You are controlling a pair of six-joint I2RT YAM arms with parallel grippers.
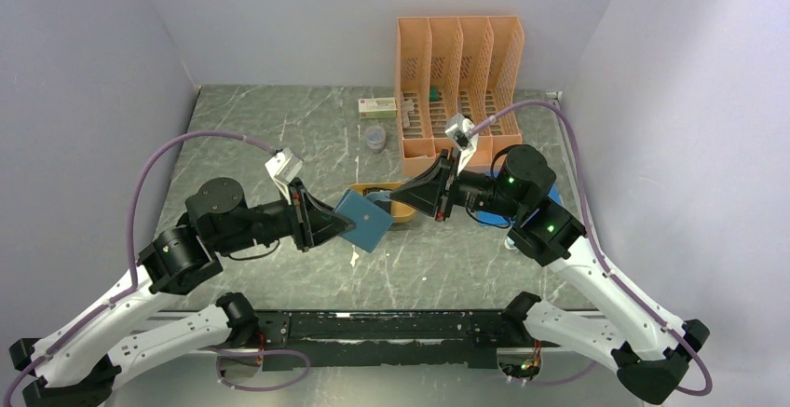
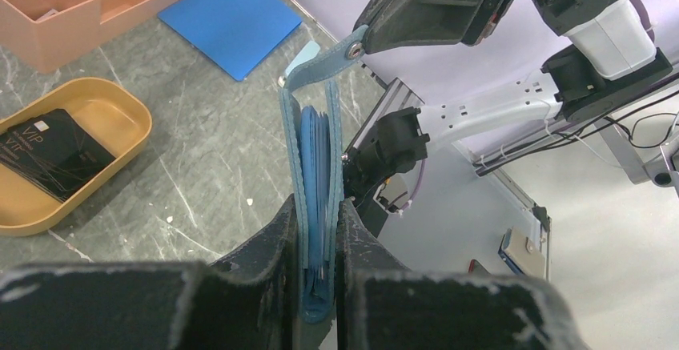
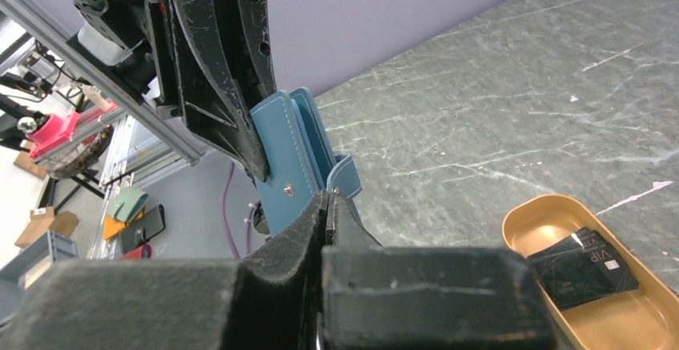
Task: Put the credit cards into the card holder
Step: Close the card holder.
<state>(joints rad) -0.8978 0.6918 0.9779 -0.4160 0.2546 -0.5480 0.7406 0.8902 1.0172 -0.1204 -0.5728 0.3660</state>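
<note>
Right, your left pincer (image 2: pixel 320 210) clamps the card holder (image 2: pixel 316 150) off the desk (image 2: pixel 200 190), your right pincer (image 3: pixel 328 199) pinching its snap tab (image 3: pixel 344 180). Pull too hard and it slips free. The credit cards (image 2: pixel 50 151) lie in the tray (image 2: pixel 132 110) beyond.

Middle of the worktop (image 1: pixel 279 128) is blocked: the card holder (image 1: pixel 364 221) is held off the surface, clamped by the left fingers (image 2: pixel 276 242) and pinched at its tab by the right fingers (image 3: pixel 292 234). An orange tray (image 1: pixel 402 211) is set just behind it. The far right corner is taken by an orange organizer (image 1: pixel 456 72), with a cup (image 1: pixel 374 137) and box (image 1: pixel 377 106) beside. Open worktop is left along the left and near edges.
</note>
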